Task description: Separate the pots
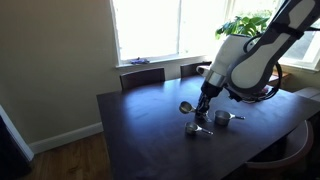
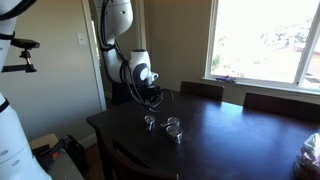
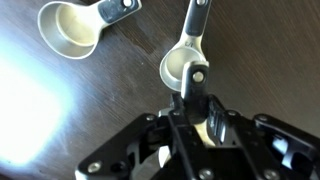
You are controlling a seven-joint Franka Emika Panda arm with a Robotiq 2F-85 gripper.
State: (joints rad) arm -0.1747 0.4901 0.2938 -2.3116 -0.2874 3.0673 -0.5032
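Small shiny metal pots with thin straight handles show on the dark wooden table (image 1: pixel 140 120). My gripper (image 1: pixel 205 102) is shut on the handle of one pot (image 1: pixel 186 106) and holds it tilted above the table. In the wrist view the gripper (image 3: pixel 197 112) grips that dark handle (image 3: pixel 196 88), and the held pot's bowl is mostly hidden under the jaws. Two more pots lie apart on the table: one (image 1: pixel 196 128) (image 3: pixel 184 68) right below the gripper, the other (image 1: pixel 222 118) (image 3: pixel 68 26) beside it. In an exterior view the gripper (image 2: pixel 150 97) hangs over the group (image 2: pixel 172 125).
Chairs (image 1: pixel 140 75) (image 2: pixel 200 90) stand along the table's far side under the windows. A plant (image 1: pixel 250 22) sits by the window behind the arm. The table's edge (image 1: pixel 105 130) is near the pots in an exterior view.
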